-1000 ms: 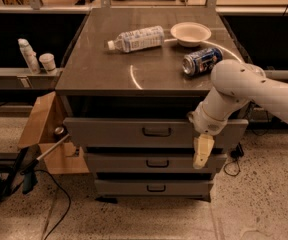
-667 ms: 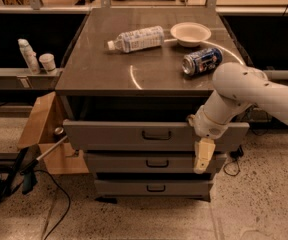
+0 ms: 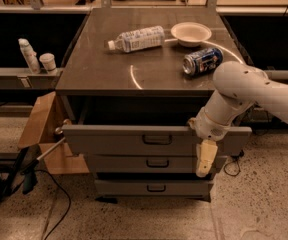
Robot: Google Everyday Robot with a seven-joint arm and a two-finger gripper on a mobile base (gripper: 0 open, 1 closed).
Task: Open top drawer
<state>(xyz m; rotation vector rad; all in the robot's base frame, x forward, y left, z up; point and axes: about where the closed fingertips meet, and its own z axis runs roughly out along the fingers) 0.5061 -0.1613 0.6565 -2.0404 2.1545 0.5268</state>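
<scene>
From where I stand, the top drawer [image 3: 114,140] sits directly under the cabinet top [image 3: 99,79]. Its wide grey front is forward of the two shorter drawer fronts [image 3: 129,162] below it, with a dark gap above, so I judge it partly open. The gripper [image 3: 204,165] hangs pointing down in front of the right part of that front, well to the right of the black loop handle [image 3: 157,139] and reaching over the middle drawer. Whether it is open or closed I cannot tell, and I see nothing held in it. The arm's wrist [image 3: 211,126] lies against the upper right edge of the drawer front. To finish the opening well, I think the pull should run straight out along the runners. A tug from the right end alone could skew the drawer and jam it, so force at or near the central handle looks safer. A slow draw would also keep the can [image 3: 203,61], the water bottle [image 3: 136,38] and the bowl [image 3: 191,34] on top from rolling or sliding. The arm covers the drawer's right end, so I cannot make out whether anything hooks behind the front. The drawer's inside is lost in shadow, and the arm runs out of sight to the right.
</scene>
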